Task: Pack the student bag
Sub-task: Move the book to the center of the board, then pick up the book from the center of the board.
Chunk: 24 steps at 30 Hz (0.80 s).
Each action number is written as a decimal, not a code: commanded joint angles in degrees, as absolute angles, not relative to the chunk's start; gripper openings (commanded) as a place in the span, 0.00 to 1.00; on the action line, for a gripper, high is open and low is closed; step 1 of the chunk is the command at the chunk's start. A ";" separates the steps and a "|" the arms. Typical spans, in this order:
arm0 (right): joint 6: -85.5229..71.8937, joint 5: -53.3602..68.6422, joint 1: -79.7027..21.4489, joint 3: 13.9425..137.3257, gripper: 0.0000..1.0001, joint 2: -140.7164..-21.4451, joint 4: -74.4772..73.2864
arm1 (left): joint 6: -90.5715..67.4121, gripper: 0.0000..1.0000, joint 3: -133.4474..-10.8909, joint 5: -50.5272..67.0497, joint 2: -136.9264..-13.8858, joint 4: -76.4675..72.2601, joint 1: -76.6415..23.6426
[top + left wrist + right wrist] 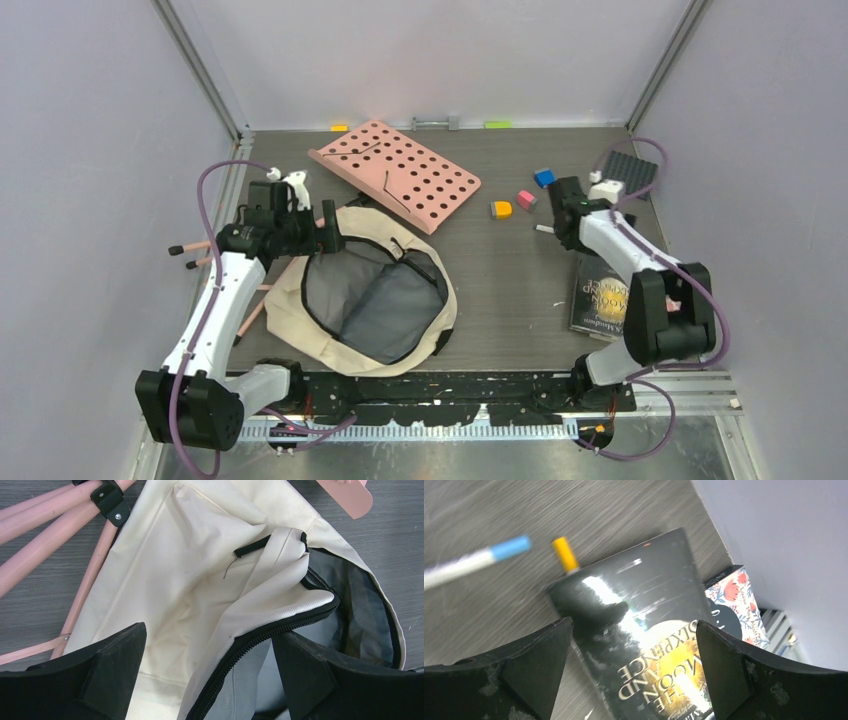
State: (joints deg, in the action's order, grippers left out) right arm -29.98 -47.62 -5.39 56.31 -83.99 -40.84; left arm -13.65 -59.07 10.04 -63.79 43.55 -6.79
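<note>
This is a robotics lab test cell, not a lived-in room. The dark table (500, 290) is boxed in on three sides by plain pale walls (90, 150), with bare metal posts (200, 70) at the back corners. A left arm (215, 300) and a right arm (615, 235) are bolted to a black rail (450, 385) at the near edge, and purple cables (201, 190) loop loose. A bag (300, 330), a book (598, 295) and a pink board (400, 175) lie spread out like props.
</note>
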 commanded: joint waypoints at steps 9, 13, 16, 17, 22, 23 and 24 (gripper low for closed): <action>-31.98 -55.50 -18.04 68.16 1.00 -101.69 -53.34 | -13.18 1.00 -60.31 9.66 -62.52 42.01 -7.04; -33.01 -56.21 -18.60 69.07 1.00 -105.78 -54.62 | -13.18 0.99 -60.23 10.31 -62.89 41.99 -7.05; -33.91 -57.85 -18.63 69.43 1.00 -108.20 -55.69 | -13.06 0.92 -60.39 10.87 -63.15 42.18 -7.11; -34.32 -58.10 -18.63 69.50 1.00 -108.55 -56.07 | -13.01 0.88 -60.40 11.00 -63.13 42.19 -7.07; -35.46 -59.70 -18.63 69.52 0.99 -110.86 -57.51 | -13.01 0.74 -60.11 12.04 -62.36 41.64 -7.06; -35.93 -60.28 -18.63 69.52 0.97 -111.24 -57.71 | -13.01 0.72 -60.06 12.36 -62.33 41.54 -7.11; -36.07 -60.59 -18.63 69.48 0.96 -112.01 -58.02 | -13.01 0.69 -59.92 12.53 -62.24 41.43 -7.09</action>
